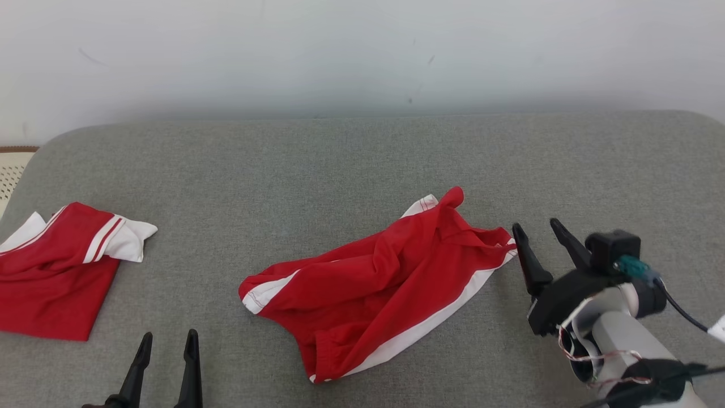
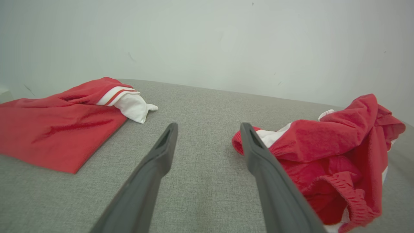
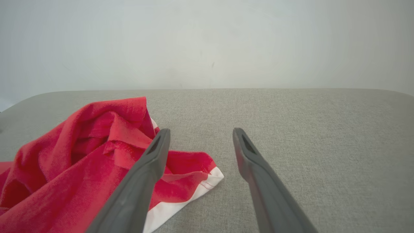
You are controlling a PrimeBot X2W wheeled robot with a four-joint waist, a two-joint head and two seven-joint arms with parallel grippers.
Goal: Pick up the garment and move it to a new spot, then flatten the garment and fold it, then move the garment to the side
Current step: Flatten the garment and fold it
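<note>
A grey cloth tabletop point(image 1: 340, 158) is being worked over. A second red garment point(image 1: 51, 277) is lying far left. The left gripper point(image 1: 170, 334) is being held low, jaws spread. The crumpled garment point(image 1: 374, 277) is lying centrally; for flattening, opposite hems should be getting pinched and drawn apart. The right gripper point(image 1: 536, 225) is being poised beside its right corner, jaws spread.

The grey upholstered surface point(image 1: 340, 158) carries two red-and-white items: a crumpled garment point(image 1: 374, 283) near its centre and a flatter garment point(image 1: 51, 277) at its left edge.
</note>
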